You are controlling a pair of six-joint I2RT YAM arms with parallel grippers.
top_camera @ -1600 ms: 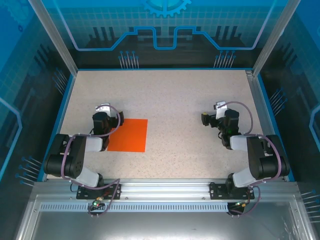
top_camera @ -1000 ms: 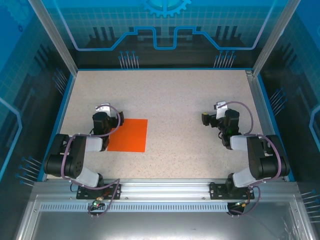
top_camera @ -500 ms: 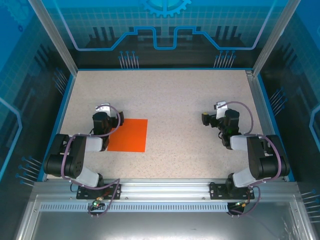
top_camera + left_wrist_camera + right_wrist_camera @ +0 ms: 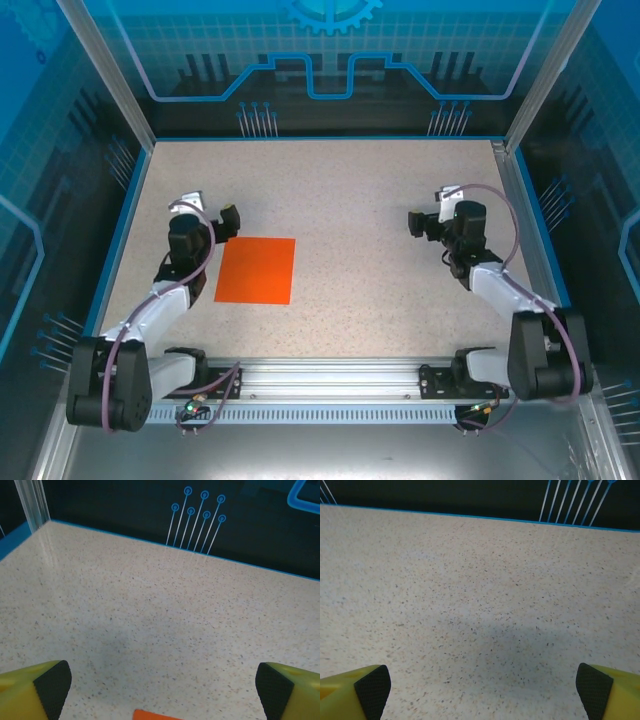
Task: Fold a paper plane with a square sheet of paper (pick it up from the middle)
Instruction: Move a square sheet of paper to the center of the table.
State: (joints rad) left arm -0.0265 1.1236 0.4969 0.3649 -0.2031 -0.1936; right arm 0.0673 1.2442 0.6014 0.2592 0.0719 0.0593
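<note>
The square sheet of paper [image 4: 256,270] is lying flat and unfolded, left of centre on the table [image 4: 340,190], so the work is only beginning. Just past its far-left corner the left gripper [image 4: 210,208] is hovering, jaws spread wide and empty, apparently off the surface. Next it is needing to swing over the sheet's middle and descend. Well apart, the right gripper [image 4: 430,207] is gaping empty too. Both grippers have risen since earlier, while the sheet is staying put.
</note>
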